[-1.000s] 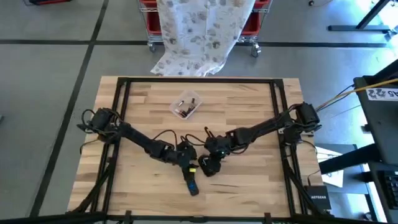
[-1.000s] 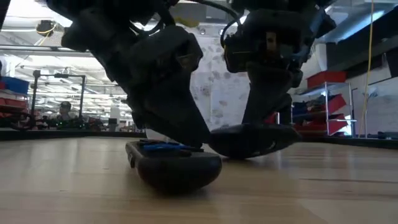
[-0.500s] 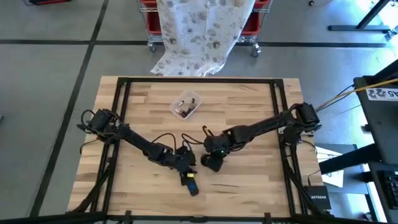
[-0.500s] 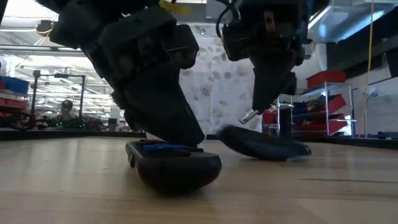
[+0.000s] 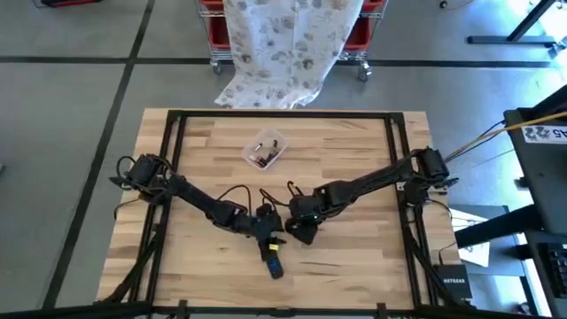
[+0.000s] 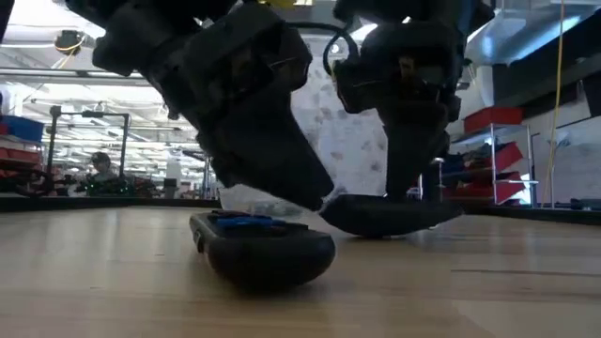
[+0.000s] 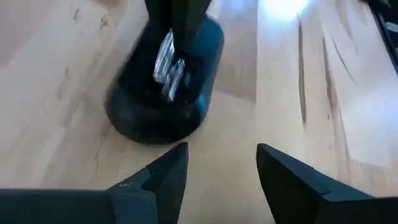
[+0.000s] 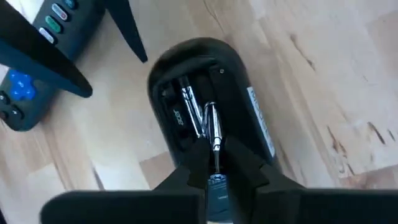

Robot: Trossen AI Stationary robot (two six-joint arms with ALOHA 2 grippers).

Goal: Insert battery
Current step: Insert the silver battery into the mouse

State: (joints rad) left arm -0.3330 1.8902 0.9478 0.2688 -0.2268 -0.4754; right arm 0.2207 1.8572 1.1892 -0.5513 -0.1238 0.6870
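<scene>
A black mouse point(image 8: 245, 87) lies belly up on the wooden table, its battery bay open; it also shows in the high view as the mouse point(image 5: 304, 234). My right gripper point(image 8: 217, 149) stands over it, shut on a silvery battery point(image 8: 214, 127). A second silvery cylinder point(image 8: 190, 109) lies in the bay beside it. My left gripper point(image 7: 221, 152) is open just left of the mouse point(image 7: 146, 118), over the table between the mouse and a black remote point(image 5: 273, 262) with blue buttons. My right gripper pinches the battery between its two fingertips point(image 8: 198, 158), coming slantwise from above and lying along it. The battery's far end point(image 8: 211, 112) points down into the mouse's open bay. Whether that end touches the bay I cannot tell.
A clear tub point(image 5: 266, 151) holding small parts sits toward the far side of the table. The remote point(image 6: 268, 252) lies nearest the front edge, close under my left gripper point(image 6: 249, 122). A black frame point(image 5: 177, 120) runs round the table.
My right gripper rose off the mouse with the battery, then came down again, so the battery is once more at the open bay. My left gripper has leaned closer to the mouse.
</scene>
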